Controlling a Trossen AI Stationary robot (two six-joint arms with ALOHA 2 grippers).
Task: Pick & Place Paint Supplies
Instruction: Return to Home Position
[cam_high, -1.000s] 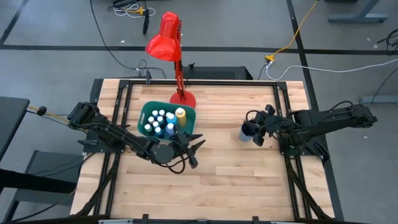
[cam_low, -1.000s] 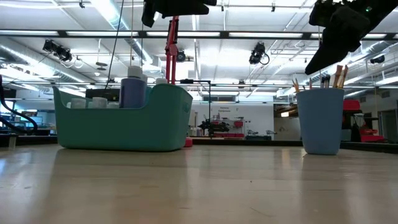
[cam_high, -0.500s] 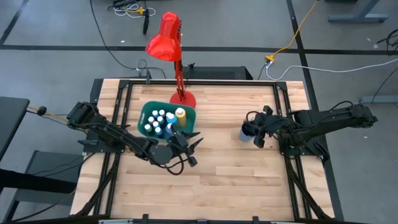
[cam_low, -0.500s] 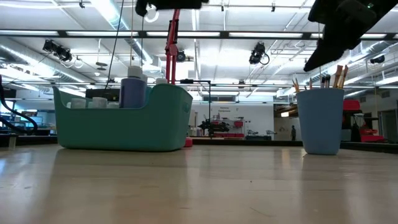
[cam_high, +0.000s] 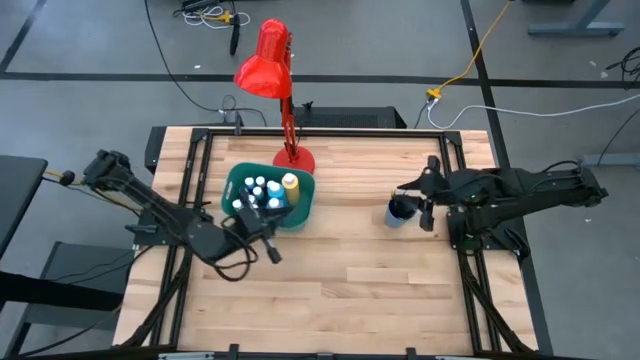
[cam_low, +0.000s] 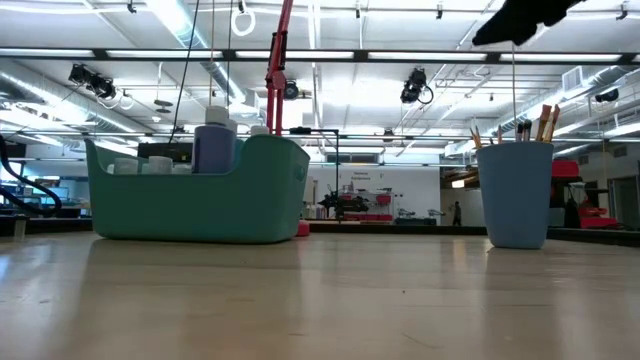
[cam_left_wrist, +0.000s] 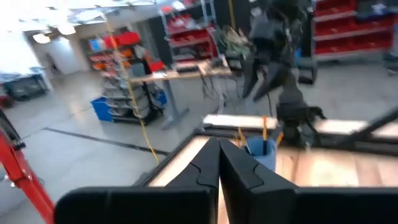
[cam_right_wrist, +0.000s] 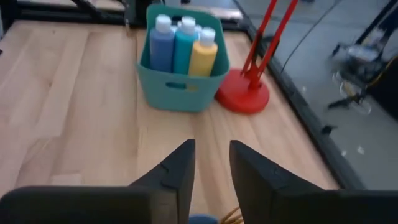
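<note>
The paint bottles (cam_high: 262, 192) stand upright in the teal bin (cam_high: 300, 212) left of the table's middle; the right wrist view shows a blue, a teal and a yellow one (cam_right_wrist: 182, 46). Thin brushes (cam_low: 530, 122) stand handle-down in the blue cup (cam_low: 515, 195), which is right of the middle. My left gripper (cam_high: 272, 252) hangs shut and bare near the bin's near side; its wrist view shows the fingers (cam_left_wrist: 219, 163) closed together. My right gripper (cam_right_wrist: 211, 163) is open and bare, raised just above the cup (cam_high: 397, 213).
A red desk lamp stands with its base (cam_high: 293, 158) just behind the bin, and its head (cam_high: 265, 60) reaches past the far edge. Bare wooden tabletop (cam_high: 350, 280) lies between the bin and the cup and along the near side.
My left gripper has shut, risen and drawn back toward the table's left edge, away from the bin's right corner. My right gripper has risen above the blue cup and rolled a little. Bin, bottles, cup and brushes have kept still.
</note>
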